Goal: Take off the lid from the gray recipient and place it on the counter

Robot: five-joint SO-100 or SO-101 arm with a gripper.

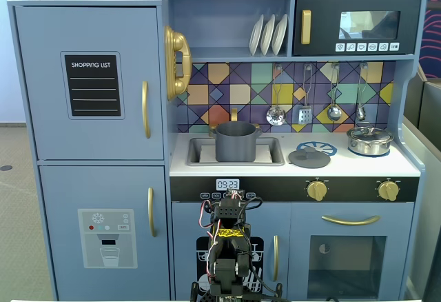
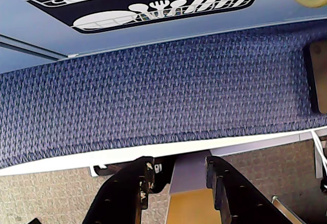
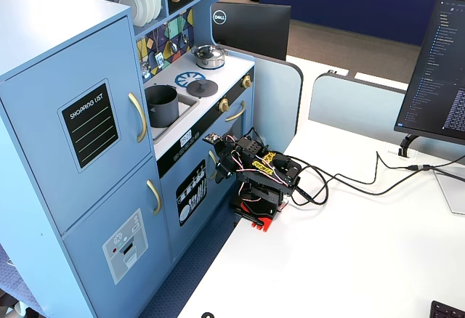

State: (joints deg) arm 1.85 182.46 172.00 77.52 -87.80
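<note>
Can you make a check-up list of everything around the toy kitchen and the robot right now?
Surface: white counter, part bare.
Job's things: gray pot stands open in the sink; gray lid lies flat on the counter.
Clutter: steel pot with its lid on.
Grippers: gripper folded low, jaws apart, holding nothing.
Cables: black cables across the white desk.
Surroundings: plates, hanging utensils, monitor.
</note>
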